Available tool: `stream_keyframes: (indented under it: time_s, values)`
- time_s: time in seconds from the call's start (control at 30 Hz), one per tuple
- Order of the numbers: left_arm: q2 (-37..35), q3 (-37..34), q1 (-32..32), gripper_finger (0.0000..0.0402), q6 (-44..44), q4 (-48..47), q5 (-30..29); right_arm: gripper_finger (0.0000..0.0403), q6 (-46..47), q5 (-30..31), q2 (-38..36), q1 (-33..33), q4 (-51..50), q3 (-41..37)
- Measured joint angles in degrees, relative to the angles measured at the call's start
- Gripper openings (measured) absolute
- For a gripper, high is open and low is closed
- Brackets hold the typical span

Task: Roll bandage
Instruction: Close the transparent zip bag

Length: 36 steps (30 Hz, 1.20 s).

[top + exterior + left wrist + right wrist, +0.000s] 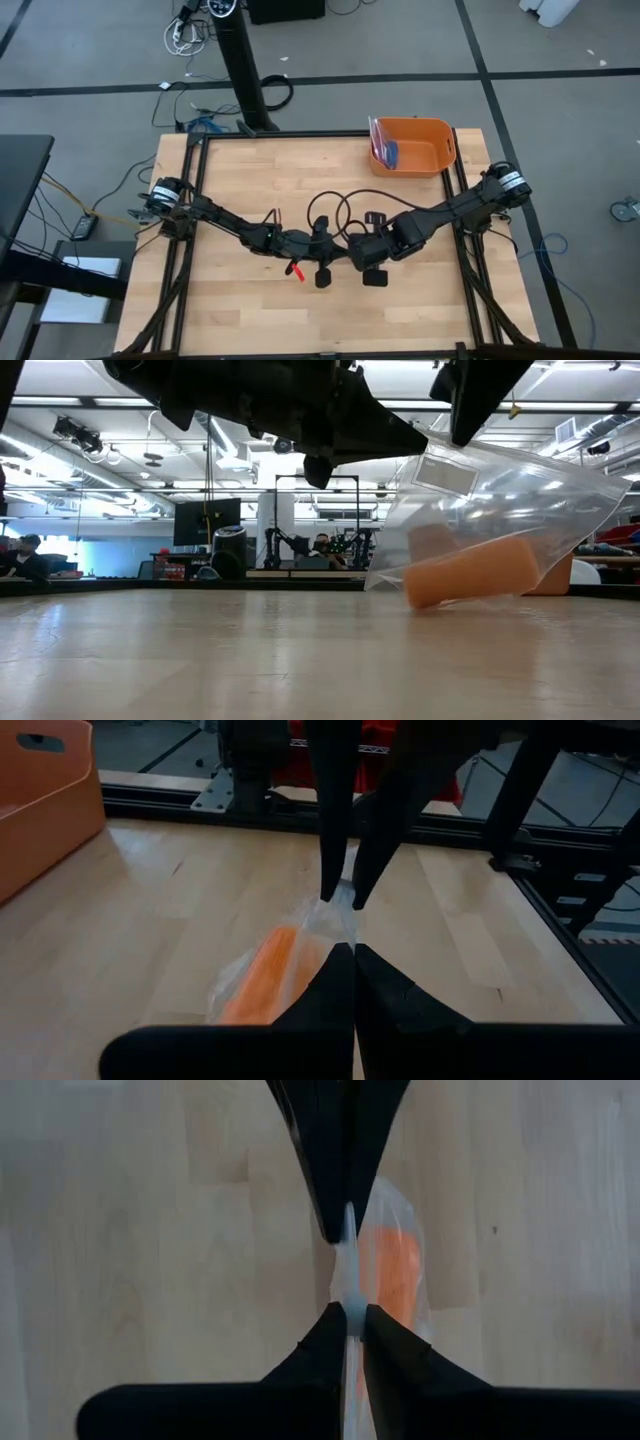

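The bandage [470,572] is a short orange roll lying inside a crinkled clear plastic bag [490,490] near the middle of the table [230,310]. It does not show in the high view [297,270]. Both grippers meet at the bag's upper edge. My left gripper [353,952] is shut on it, and my right gripper [355,1315] is shut on it right beside. The bag slopes down from the fingers, and the roll sits in its low end. That end is at the tabletop; whether it touches, I cannot tell. My left gripper pinches the bag's upper edge [340,925] between its two fingertips, coming nearly level from the table's left. The bag hangs slack below. My right gripper pinches the same edge [349,1285] between its fingertips, just beside the left fingers, pointing steeply down from above.
An orange plastic bin [410,145] stands at the table's far right corner, with a few small items in it. Black rails [190,200] run along the table's sides. Bare wood lies in front of and to the left of the bag.
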Motion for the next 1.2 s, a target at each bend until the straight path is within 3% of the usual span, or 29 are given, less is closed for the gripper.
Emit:
stream_keyframes:
  time_s: [1.2]
  values:
    - [-4.33, -0.11, -0.04, 0.0000, 3.08, -1.11, -0.79, 0.0027, 5.85, -2.81, -0.02, 2.59, -10.84, -0.02]
